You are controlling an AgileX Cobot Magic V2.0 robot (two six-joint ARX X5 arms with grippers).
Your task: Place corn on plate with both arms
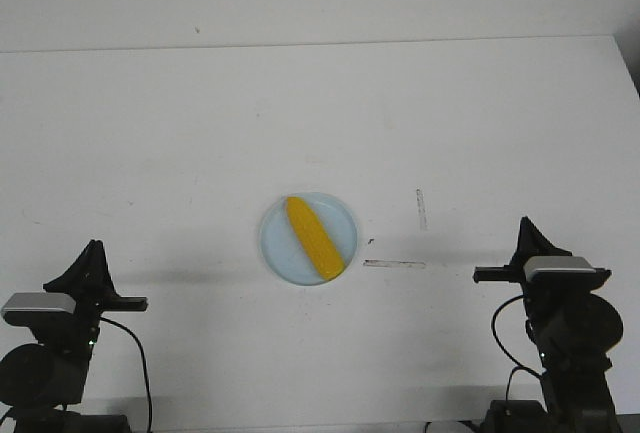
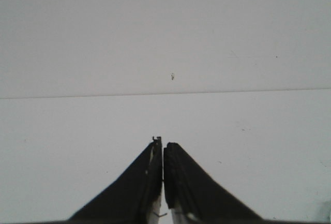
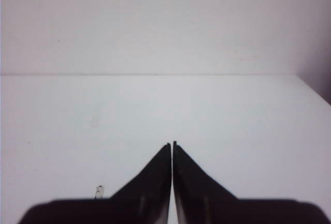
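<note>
A bright yellow corn [image 1: 314, 238] lies diagonally on the pale blue plate [image 1: 276, 245] near the middle of the white table, seen only in the front view. My left gripper [image 1: 92, 247] is far to the plate's left near the front edge, shut and holding nothing; in its wrist view the left gripper [image 2: 162, 142] has its jaws pressed together over bare table. My right gripper [image 1: 523, 223] sits to the plate's right, also shut and empty. The right wrist view shows the right gripper [image 3: 171, 143] with its tips together. Neither wrist view shows the corn, and only the left one shows a sliver of the plate.
Two short grey tape marks [image 1: 394, 264] lie on the table between the plate and the right arm. The table's far edge [image 1: 300, 45] meets a pale wall. A dark edge [image 1: 630, 53] marks the table's right end.
</note>
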